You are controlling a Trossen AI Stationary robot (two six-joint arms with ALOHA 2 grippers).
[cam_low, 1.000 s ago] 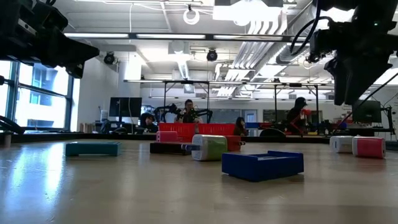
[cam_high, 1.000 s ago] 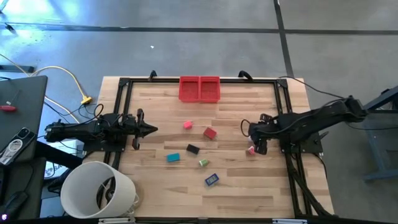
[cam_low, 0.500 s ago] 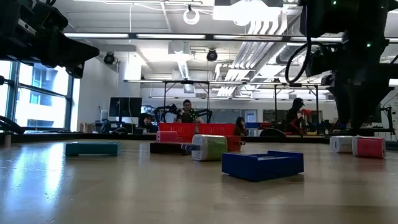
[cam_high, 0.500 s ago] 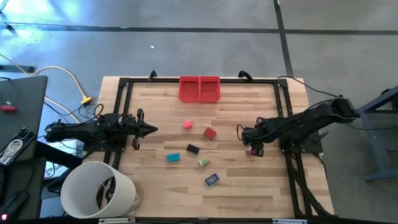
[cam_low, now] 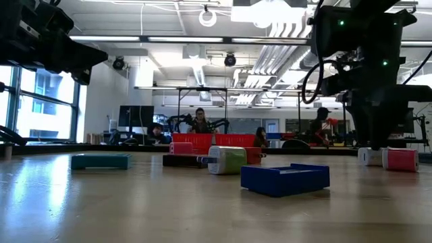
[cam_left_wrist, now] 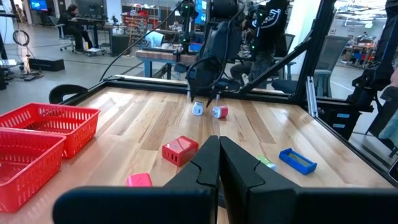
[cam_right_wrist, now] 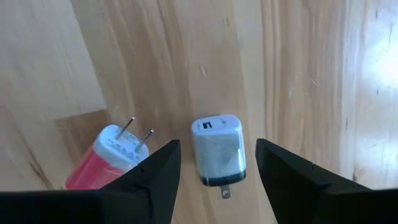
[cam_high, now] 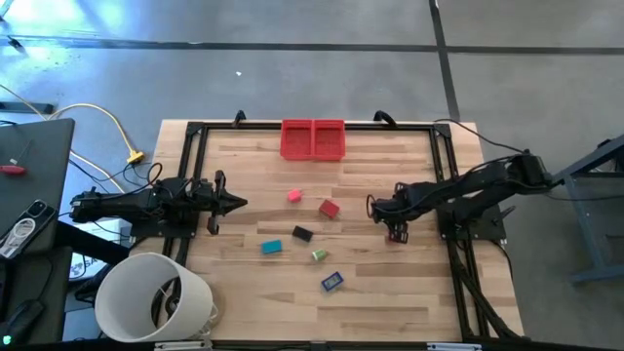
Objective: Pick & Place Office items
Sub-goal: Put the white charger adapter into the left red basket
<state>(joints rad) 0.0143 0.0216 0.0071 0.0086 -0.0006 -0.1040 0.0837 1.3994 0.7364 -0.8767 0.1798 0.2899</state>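
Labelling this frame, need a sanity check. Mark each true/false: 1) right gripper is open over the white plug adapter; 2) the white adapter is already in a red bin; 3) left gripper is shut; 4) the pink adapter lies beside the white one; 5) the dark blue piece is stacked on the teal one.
1) True: the right gripper stands open with the white plug adapter between its fingers, on the table.
2) False: it lies on the table, far from the red bins.
3) True: the left gripper has its fingers together, holding nothing.
4) True: the pink adapter lies right beside it.
5) False: the dark blue piece and the teal piece lie apart on the table.
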